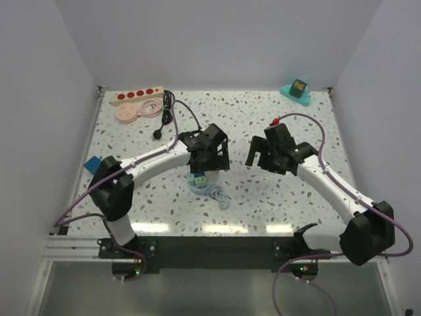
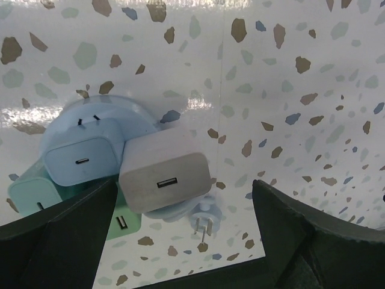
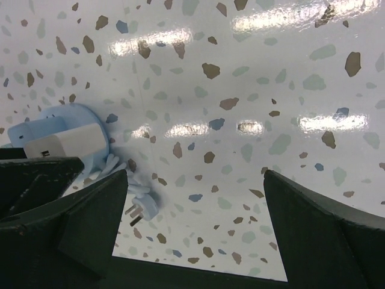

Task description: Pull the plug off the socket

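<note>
Left pincer (image 1: 210, 163) and right pincer (image 1: 268, 160) hang released above the counter (image 1: 316, 131), holding nothing; the socket (image 1: 136, 97) sits under the left pincer, the plug (image 1: 158, 134) still in it

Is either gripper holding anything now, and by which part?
Nothing is held: the black left gripper and black right gripper both show open, empty jaws.

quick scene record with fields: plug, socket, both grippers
plug: still in the socket, below the left gripper
socket: light-blue round one under the left gripper, block plugs on it
left gripper: open, above a pile of chargers
right gripper: open, holding nothing, over bare table
</note>
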Tool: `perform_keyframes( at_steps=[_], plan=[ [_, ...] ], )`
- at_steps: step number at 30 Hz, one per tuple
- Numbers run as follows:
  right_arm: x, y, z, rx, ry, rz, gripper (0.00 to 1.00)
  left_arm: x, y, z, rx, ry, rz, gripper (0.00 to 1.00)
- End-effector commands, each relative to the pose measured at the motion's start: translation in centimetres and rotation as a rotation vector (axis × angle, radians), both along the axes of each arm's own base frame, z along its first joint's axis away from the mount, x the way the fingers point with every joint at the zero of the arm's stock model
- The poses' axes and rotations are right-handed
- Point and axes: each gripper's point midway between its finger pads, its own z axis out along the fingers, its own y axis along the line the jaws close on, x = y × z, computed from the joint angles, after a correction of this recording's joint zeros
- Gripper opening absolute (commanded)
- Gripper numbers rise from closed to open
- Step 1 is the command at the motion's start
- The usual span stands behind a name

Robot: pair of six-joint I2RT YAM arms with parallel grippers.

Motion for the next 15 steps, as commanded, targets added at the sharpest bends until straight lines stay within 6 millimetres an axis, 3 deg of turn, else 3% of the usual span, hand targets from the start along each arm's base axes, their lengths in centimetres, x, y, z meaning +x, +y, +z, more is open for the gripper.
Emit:
perform_keyframes(
  at_steps=[1,9,15],
  plan=[
    [0.0,-0.3,-0.1,0.006,0.015,-0.021,0.99,0.0,-1.5,0.5,-0.055,0.017,0.043,1.00],
    [0.1,0.0,-0.6,0.053,0.025,-0.020,0.99,1.0,-1.5,-2.1,0.003,0.010,0.040,0.92],
    [0.0,0.1,-1.0,0.065,0.031,-0.011,0.97,1.1,-2.3,-3.7,0.003,0.032,-0.010,0.78]
  ],
)
